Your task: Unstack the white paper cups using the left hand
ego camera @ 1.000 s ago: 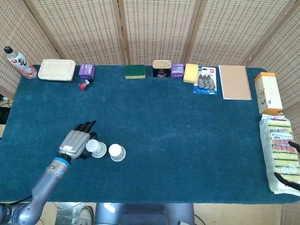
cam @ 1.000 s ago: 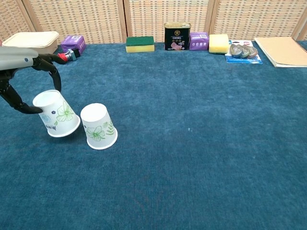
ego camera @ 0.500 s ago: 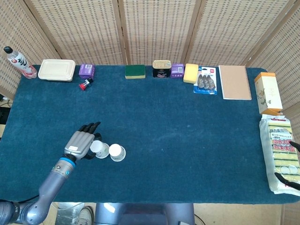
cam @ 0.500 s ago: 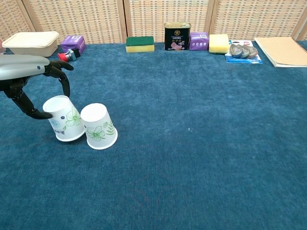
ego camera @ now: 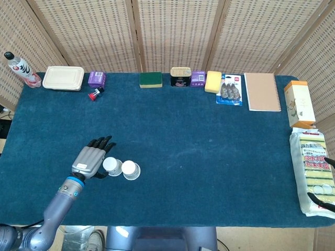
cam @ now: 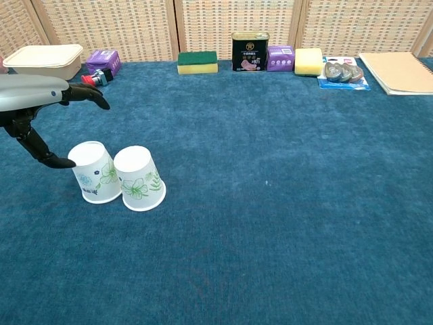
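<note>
Two white paper cups with green flower prints stand upside down side by side on the blue cloth at the front left. The left cup (ego camera: 112, 166) (cam: 95, 173) touches the right cup (ego camera: 130, 169) (cam: 139, 178). My left hand (ego camera: 90, 161) (cam: 30, 95) hovers just left of the left cup with its fingers spread wide and holds nothing; its thumb tip lies close by the cup's upper edge. Of my right hand (ego camera: 320, 201) only dark fingertips show at the right edge of the head view, by a sponge pack.
Along the far edge stand a lunch box (ego camera: 63, 78), purple boxes (ego camera: 97, 79), a green sponge (ego camera: 151, 79), a tin (ego camera: 180, 77), a yellow sponge (ego camera: 213, 81) and a notebook (ego camera: 261, 91). A bottle (ego camera: 18, 67) is at the far left, a sponge pack (ego camera: 313, 170) at right.
The left hand set the tilted cup down upright on its rim against the other cup, then let go and spread its fingers.
</note>
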Available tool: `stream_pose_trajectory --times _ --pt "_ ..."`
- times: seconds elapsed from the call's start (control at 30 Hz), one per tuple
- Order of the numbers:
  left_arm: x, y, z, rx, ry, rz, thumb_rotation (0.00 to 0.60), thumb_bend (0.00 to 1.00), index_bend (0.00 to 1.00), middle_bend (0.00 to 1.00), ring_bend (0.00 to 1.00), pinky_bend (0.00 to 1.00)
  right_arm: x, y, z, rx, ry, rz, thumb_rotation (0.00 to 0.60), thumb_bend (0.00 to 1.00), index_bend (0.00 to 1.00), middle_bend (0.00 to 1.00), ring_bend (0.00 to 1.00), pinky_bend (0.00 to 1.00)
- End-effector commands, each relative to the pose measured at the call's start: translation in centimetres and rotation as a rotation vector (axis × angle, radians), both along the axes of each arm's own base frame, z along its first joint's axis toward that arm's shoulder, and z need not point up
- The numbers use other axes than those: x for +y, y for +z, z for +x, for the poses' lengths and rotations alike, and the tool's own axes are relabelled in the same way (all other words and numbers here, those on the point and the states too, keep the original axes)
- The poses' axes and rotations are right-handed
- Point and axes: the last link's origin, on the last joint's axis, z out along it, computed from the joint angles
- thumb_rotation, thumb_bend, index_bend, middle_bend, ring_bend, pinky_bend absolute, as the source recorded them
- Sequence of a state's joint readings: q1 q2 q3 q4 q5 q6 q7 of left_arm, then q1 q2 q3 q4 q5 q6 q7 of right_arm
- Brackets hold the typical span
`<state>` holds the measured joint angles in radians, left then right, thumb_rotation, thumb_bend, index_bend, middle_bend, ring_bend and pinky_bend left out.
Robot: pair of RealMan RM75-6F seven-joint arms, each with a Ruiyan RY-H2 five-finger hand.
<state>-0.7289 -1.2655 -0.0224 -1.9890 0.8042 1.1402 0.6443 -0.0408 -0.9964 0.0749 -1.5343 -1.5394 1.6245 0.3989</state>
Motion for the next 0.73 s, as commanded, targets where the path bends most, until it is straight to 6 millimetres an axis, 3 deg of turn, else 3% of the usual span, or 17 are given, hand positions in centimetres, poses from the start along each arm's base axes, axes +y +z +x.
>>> stream_pose_trajectory --times 0.03,0.27,0.5,0.73 --pt "-0.1 0.6 0.2 -0.022 -0.005 0.009 0.6 0.19 0.01 0.0 0.0 0.09 0.0 0.0 0.0 0.0 -0.001 -0.001 0.6 0.16 0.15 0.02 0.0 0.0" --pt "-1.6 4.0 -1.0 -0.068 -0.054 0.09 0.6 0.15 0.0 0.0 0.0 0.09 -0.1 0.0 0.0 0.001 -0.001 0.002 0.6 0.16 0.15 0.02 0.0 0.0" --pt "-6.3 8.0 -6.6 -0.082 -0.118 0.275 0.6 0.14 0.0 0.0 0.0 0.09 -0.1 -0.7 0.2 0.031 0.002 0.012 0.6 0.16 0.14 0.02 0.0 0.0" --pt "-10.9 9.3 -9.7 -0.118 -0.078 0.377 0.6 0.14 0.0 0.0 0.0 0.09 -0.3 -1.4 0.4 0.063 -0.004 0.019 0.6 0.16 0.14 0.02 0.0 0.0"
